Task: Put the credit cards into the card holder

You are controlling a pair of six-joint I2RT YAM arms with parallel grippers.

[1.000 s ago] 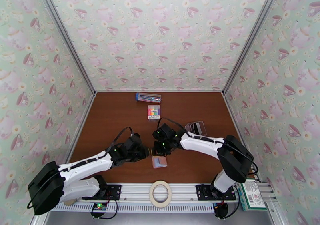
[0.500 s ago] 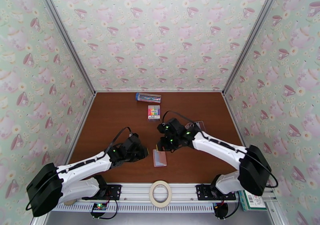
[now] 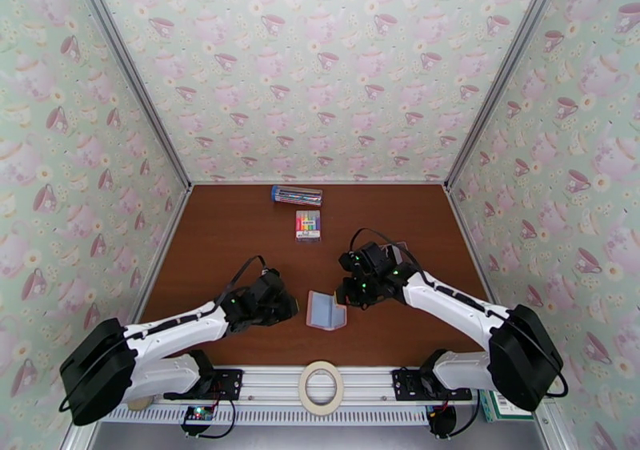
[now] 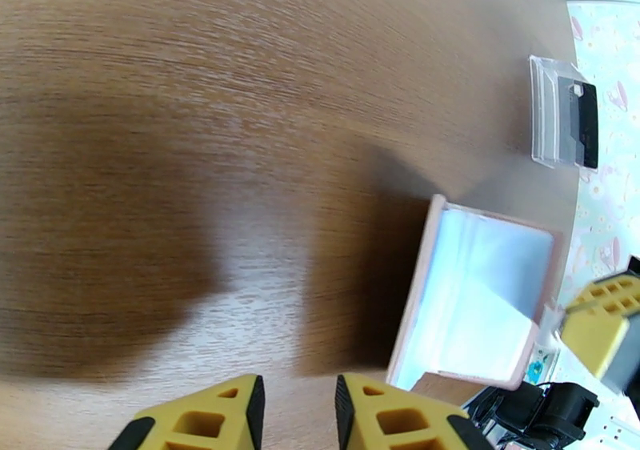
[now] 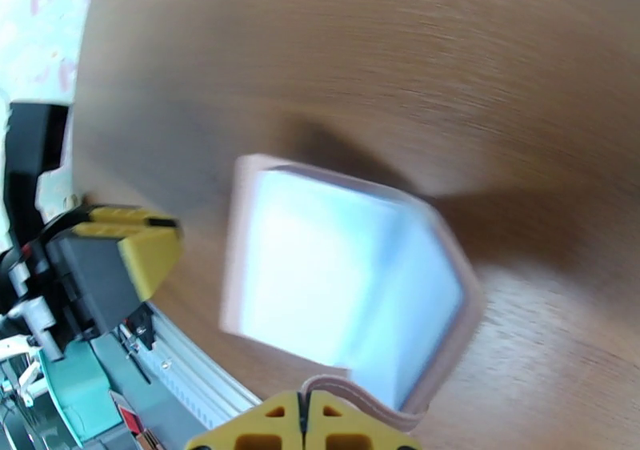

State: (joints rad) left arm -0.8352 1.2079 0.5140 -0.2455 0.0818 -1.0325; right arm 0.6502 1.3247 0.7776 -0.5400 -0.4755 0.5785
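While pale green wallpaper [image 3: 320, 67] printed with pink teacups and teapots is covering the walls, the smooth brown wood-grain tabletop [image 3: 240, 235] is carrying everything. Two white-and-black arms are reaching inward over it. The left claw [image 4: 296, 411], with yellow ribbed tips, is hovering with a narrow gap and gripping nothing. The right claw [image 5: 304, 423] is pressing its tips fully together right at the card holder's pink rim; whether it is pinching that rim I cannot tell. A flat ring of cream tape [image 3: 321, 387] is lying on the metal rail at the near edge. A green box [image 3: 504, 403] is sitting at the near right, its print too small to read. A long clear pen box [image 3: 296, 195] with a blue end is lying at the far side. The card holder [image 3: 326, 311] is lying half open between the claws, dusty-pink and leather-like outside, grey-blue inside, one leaf tilting up. A rainbow marker pack [image 3: 308, 224] is lying beyond it, its label unreadable. The credit cards [image 4: 584, 115], thin rectangles, one dark, are standing in a clear plastic stand [image 4: 542, 111], well apart from the holder
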